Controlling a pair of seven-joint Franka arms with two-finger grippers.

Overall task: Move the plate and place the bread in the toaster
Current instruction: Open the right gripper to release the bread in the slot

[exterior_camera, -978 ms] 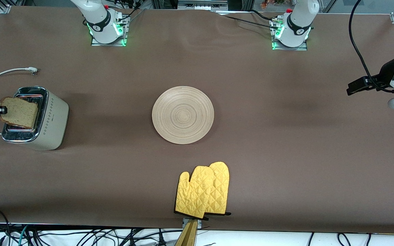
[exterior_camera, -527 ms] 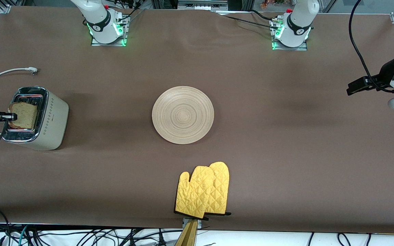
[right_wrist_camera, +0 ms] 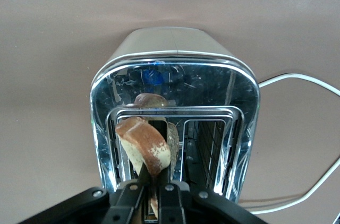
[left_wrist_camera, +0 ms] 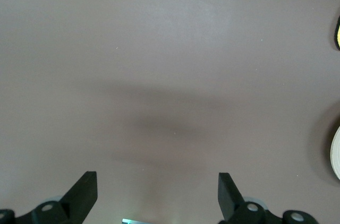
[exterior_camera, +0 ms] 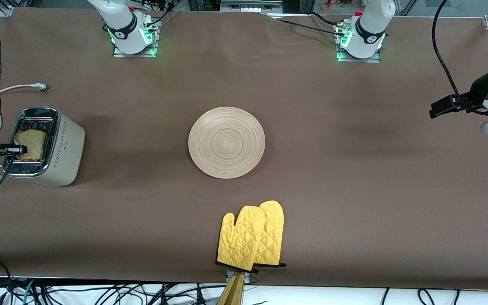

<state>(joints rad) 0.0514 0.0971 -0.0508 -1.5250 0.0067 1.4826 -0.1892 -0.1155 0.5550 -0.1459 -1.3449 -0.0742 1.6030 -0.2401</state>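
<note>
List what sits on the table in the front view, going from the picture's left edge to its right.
right gripper → bread → toaster → plate → oven mitts → left gripper

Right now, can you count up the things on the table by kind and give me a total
Toaster: 1
Bread slice, partly down in a toaster slot, held by the right gripper: 1
Wooden plate: 1
Yellow oven mitts, overlapping: 2
Total: 5
The left gripper waits open over bare table.
</note>
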